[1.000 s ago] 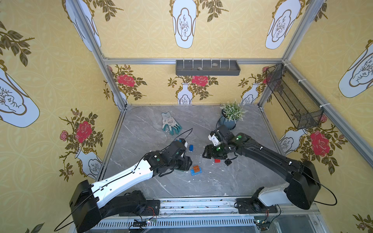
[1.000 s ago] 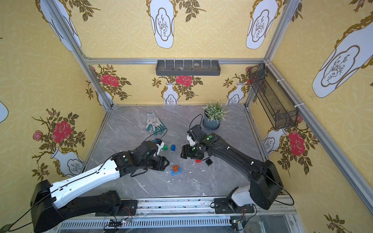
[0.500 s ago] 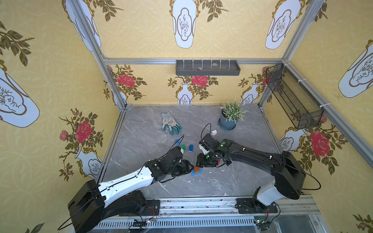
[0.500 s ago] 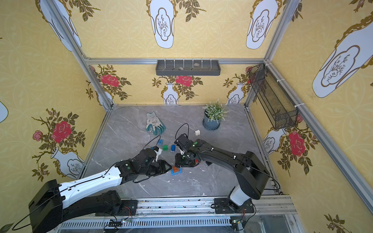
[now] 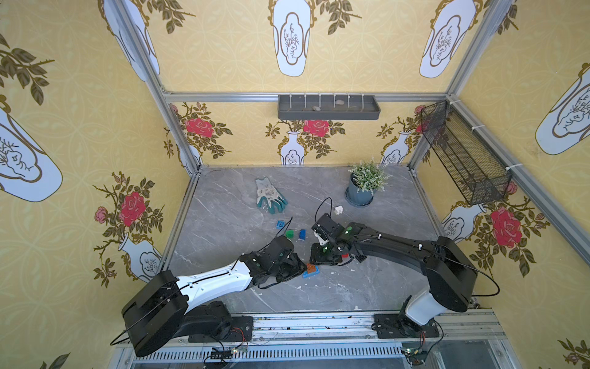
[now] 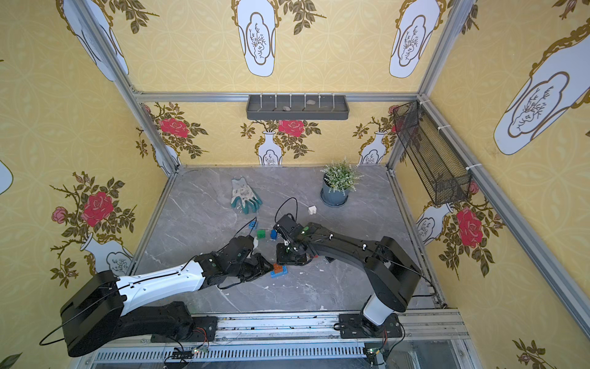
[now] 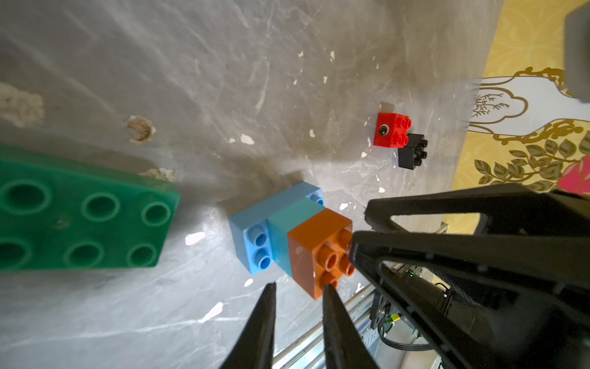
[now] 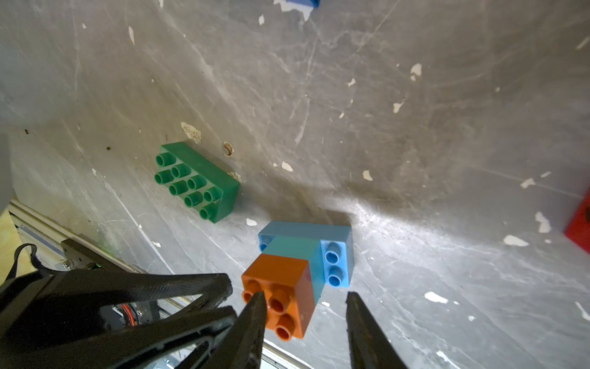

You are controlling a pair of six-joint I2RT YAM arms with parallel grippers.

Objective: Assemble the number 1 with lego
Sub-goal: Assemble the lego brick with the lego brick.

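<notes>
The lego stack stands on the table: a long light blue brick (image 8: 335, 252), a teal square brick (image 8: 297, 247) on it, and an orange-brown brick (image 8: 281, 287) on top, seen in both top views (image 5: 313, 269) (image 6: 278, 268). My left gripper (image 7: 300, 287) hovers at the stack's left with its jaws a narrow gap apart and nothing between them; one fingertip (image 7: 329, 292) overlaps the orange-brown brick (image 7: 319, 252). My right gripper (image 8: 303, 298) is open above the orange-brown brick, one fingertip (image 8: 257, 302) over its studs and its second finger clear. A long green brick (image 8: 198, 182) lies nearby.
Loose bricks: green (image 5: 290, 234), blue (image 5: 302, 234), a flat blue one (image 5: 280, 224), white (image 5: 338, 210), red (image 7: 391, 129) and black (image 7: 412, 156). A glove (image 5: 269, 199) and a potted plant (image 5: 362, 191) sit further back. White flecks dot the table.
Both arms have closed in on the stack, the right one coming left from the red and black bricks. Both pairs of jaws have narrowed.
</notes>
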